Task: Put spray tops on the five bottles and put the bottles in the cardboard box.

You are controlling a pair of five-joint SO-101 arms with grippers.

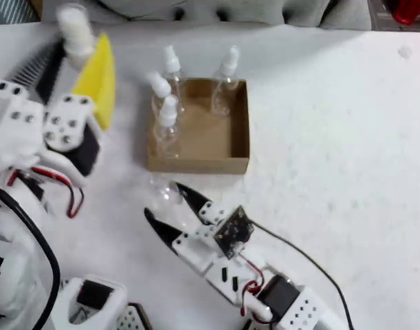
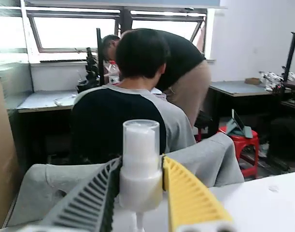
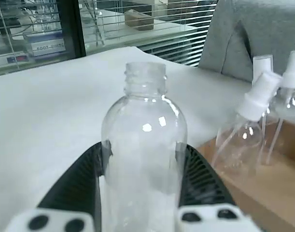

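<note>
clear bottle (image 3: 145, 145), white spray top (image 2: 140, 162), brown cardboard box (image 1: 196, 165), white table (image 1: 333, 137).

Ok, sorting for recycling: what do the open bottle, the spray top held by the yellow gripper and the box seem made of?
The bottle looks like clear glossy plastic: see-through, bright highlights, though glass isn't excluded. The spray top: smooth white plastic, its cap slightly translucent. The box: matte brown cardboard, thin walls.
</note>
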